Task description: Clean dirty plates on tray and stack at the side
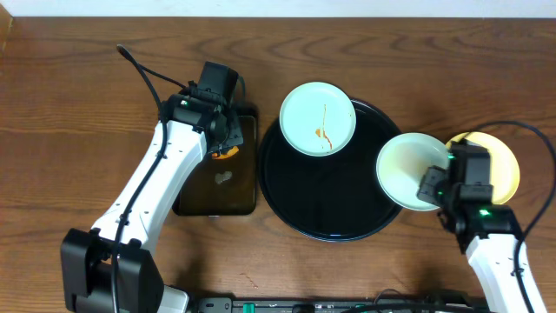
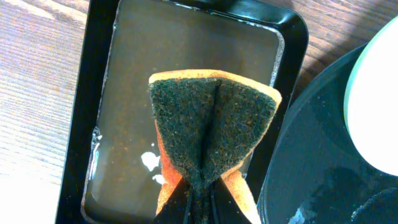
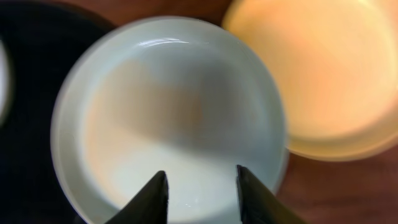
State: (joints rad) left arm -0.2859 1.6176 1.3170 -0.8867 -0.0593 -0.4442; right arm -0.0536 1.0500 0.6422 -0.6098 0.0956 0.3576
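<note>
On the round black tray, a pale blue plate with an orange-brown streak sits at the back. A second pale blue plate, with no sauce showing on it, lies across the tray's right rim and overlaps the edge of the pale yellow plate on the table. My right gripper hangs open over this plate's near edge, with only plate surface visible between its fingers. My left gripper is shut on a folded orange sponge, dark scouring side out, above the rectangular tray.
The rectangular black tray holds murky water with some foam and stands just left of the round tray. A black cable runs along the left arm. The yellow plate lies close to the table's right edge.
</note>
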